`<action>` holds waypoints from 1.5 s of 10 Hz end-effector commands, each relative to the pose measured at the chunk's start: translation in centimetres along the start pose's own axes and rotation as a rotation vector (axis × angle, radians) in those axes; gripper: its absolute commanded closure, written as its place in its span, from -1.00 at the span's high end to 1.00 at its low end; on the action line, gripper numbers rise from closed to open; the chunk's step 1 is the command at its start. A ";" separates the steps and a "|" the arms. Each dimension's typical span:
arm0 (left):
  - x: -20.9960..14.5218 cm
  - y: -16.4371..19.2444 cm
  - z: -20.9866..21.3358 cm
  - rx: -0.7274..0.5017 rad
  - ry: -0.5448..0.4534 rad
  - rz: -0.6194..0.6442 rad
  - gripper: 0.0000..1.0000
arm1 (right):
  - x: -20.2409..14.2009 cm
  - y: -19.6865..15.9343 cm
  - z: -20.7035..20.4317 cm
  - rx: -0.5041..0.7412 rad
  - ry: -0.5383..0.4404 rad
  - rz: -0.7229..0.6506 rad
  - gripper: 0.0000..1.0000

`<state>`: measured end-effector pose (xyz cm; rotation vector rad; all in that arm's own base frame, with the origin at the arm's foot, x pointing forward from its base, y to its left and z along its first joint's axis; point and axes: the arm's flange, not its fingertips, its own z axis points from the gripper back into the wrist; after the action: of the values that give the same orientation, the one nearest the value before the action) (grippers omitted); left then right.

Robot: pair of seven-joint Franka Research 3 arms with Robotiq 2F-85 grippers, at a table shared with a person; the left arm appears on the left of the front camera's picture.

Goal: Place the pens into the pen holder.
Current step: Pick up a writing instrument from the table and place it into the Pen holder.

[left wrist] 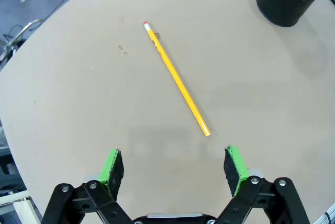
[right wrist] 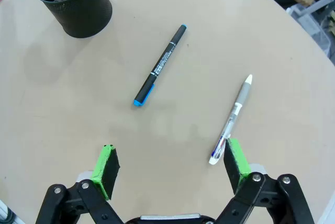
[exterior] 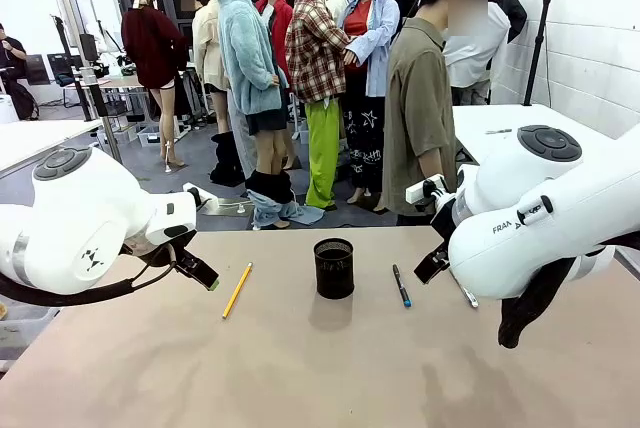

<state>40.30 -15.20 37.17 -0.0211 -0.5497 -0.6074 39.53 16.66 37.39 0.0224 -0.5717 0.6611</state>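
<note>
The beige tabletop (exterior: pixel 320 368) carries everything. Two white arms come in over it, the left arm (exterior: pixel 80 228) from the left edge and the right arm (exterior: pixel 540 218) from the right edge.

One black mesh pen holder (exterior: pixel 333 268) stands upright near the middle of the tabletop, between the two arms and well apart from both pincers.

The left pincer (left wrist: pixel 175 164) hangs over the tabletop with its jaws spread wide and nothing between them. One yellow pencil (left wrist: pixel 177 80) lies flat just ahead of it. Its plain end is the nearer end, closer to the pad on the picture's right, and its eraser end points away. In this wrist view the pen holder sits in the far upper right corner.

The right pincer (right wrist: pixel 170 164) is likewise spread wide and holds nothing. A dark pen (right wrist: pixel 159 66) lies flat ahead of it, about in line with the gap between the jaws, blue tip nearest the pincer. A silver-grey pen (right wrist: pixel 232 119) lies to the right of that one in this wrist view. Its near end is just beside one green pad (right wrist: pixel 236 161) (whether the two touch cannot be told). The pen holder sits at the upper left here.

Counted: two pincers, one pen holder, three writing sticks (one pencil, two pens), all three flat on the tabletop outside the pen holder.
</note>
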 end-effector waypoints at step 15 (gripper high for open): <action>1.2 3.3 3.7 0.022 -0.013 -0.013 1.00 | 1.6 -6.9 -5.8 -0.123 0.300 -0.235 1.00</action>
<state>41.01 -12.43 41.50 -0.0084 -0.5575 -0.6284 46.19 11.80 35.01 -0.1228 -0.3380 0.4156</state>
